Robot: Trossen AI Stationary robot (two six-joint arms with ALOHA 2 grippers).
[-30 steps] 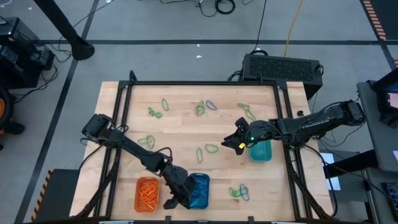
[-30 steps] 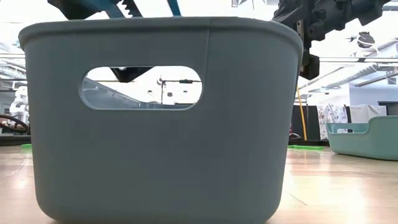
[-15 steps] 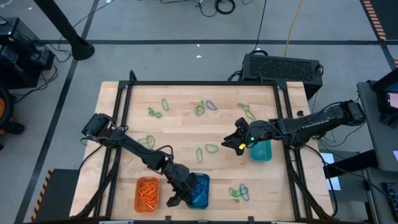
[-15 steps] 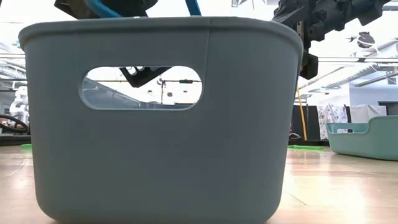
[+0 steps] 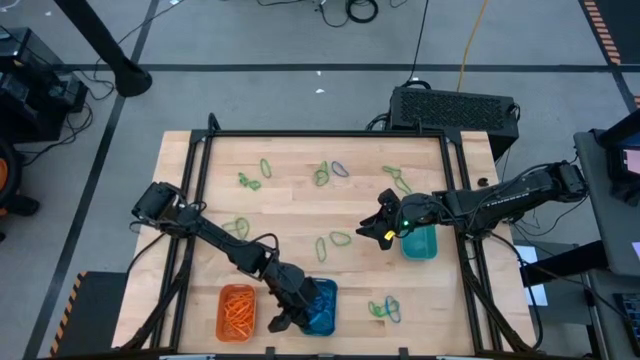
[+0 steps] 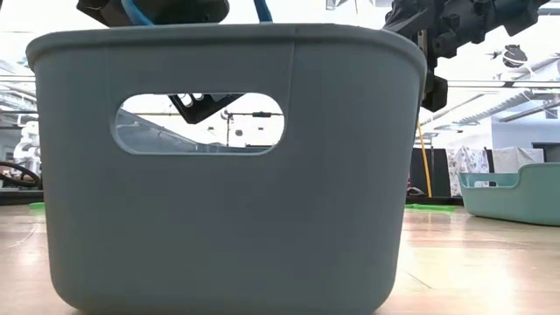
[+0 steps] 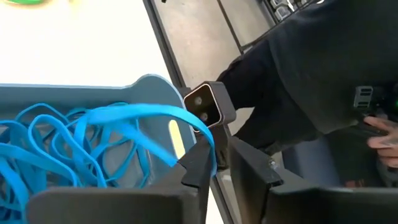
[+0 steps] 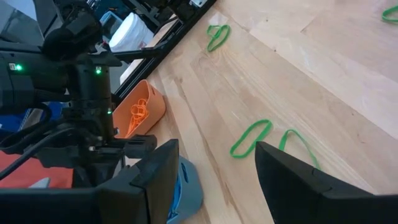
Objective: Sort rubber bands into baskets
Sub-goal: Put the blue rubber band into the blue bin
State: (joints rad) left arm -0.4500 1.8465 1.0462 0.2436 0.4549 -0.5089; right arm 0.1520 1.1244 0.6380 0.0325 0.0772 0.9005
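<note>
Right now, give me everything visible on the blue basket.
The blue basket is a small rounded-rectangular plastic bin with fairly deep walls, upright on the wooden table's near edge, right beside the orange basket. It holds a tangle of blue rubber bands. The left hand hangs over its left rim, a blue band draped across its fingertips. A handle slot shows in one wall.

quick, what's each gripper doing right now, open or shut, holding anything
Left gripper: over the blue basket, fingers slightly apart, a blue rubber band draped against one; cannot tell if gripped.
Right gripper: open, holding nothing, beside the teal basket.
</note>
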